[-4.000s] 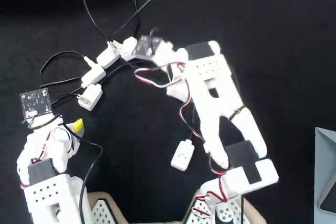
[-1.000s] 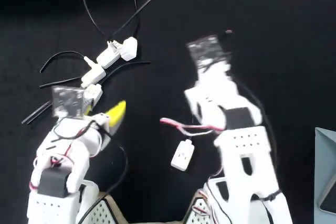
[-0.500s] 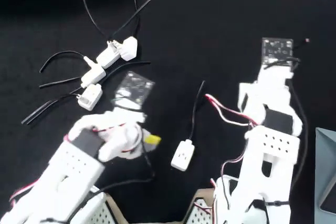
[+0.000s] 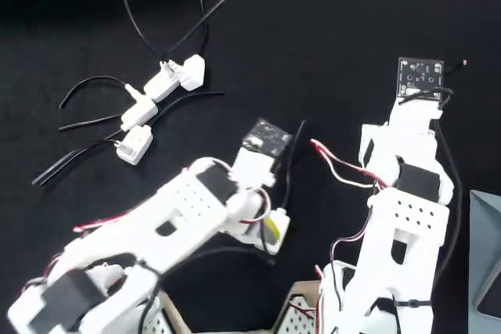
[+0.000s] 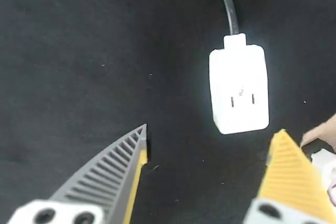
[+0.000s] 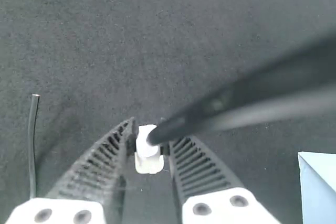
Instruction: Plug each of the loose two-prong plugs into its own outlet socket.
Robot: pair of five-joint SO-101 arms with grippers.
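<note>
Our left claw point(image 5: 212, 129) swung in, spread over the white block socket point(image 5: 239, 90) at the black table's point(image 4: 352, 21) 6 o'clock | right claw point(image 6: 148, 132) withdrew to 2 o'clock, pinching the white black-corded plug point(image 6: 147, 161) | we expect mating next.

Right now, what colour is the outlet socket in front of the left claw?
The outlet socket is white, its cord black; left wrist view shows it best.

white outlet socket point(image 5: 239, 90) flat on black cloth point(image 5: 79, 51), two slots up | black cord point(image 5: 227, 3) off its far end | left gripper point(image 5: 212, 129) spread wide, socket just beyond the tips
</note>
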